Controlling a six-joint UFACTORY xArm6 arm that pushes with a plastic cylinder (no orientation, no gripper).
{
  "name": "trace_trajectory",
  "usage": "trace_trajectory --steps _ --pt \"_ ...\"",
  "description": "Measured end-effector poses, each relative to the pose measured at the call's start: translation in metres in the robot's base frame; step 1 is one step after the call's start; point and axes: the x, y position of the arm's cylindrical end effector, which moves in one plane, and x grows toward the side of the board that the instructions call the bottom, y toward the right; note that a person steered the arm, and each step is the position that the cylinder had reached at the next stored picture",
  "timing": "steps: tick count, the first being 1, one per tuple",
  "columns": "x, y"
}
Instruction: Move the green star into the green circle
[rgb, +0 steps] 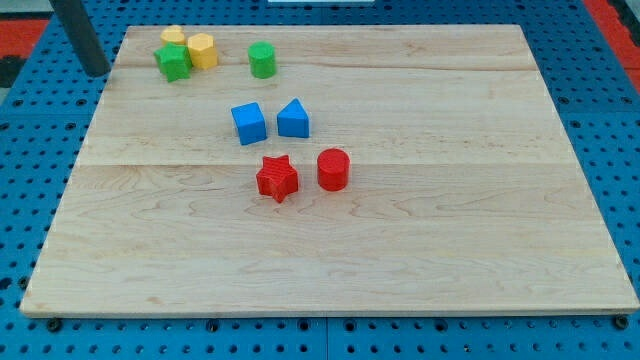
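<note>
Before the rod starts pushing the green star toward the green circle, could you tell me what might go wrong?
1. The green star touches a yellow block, with another yellow block just behind; a push could drag them along.
2. My tip sits off the board's left edge, so it must approach cleanly from the star's left.
3. An off-centre push may spin the star past the green circle.

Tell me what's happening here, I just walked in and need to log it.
The arm's dark rod, my tip, rests at the wooden board's top-left edge, left of the green star block. The star touches two yellow blocks and stands apart from the green circle block to its right. Blue and red blocks sit mid-board, untouched.
</note>
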Motion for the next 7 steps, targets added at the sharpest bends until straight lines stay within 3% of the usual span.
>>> trace_trajectory --steps 1,2,7 --pt "-0.018 0.013" --pt "0.003 0.07" --pt "0.045 0.08"
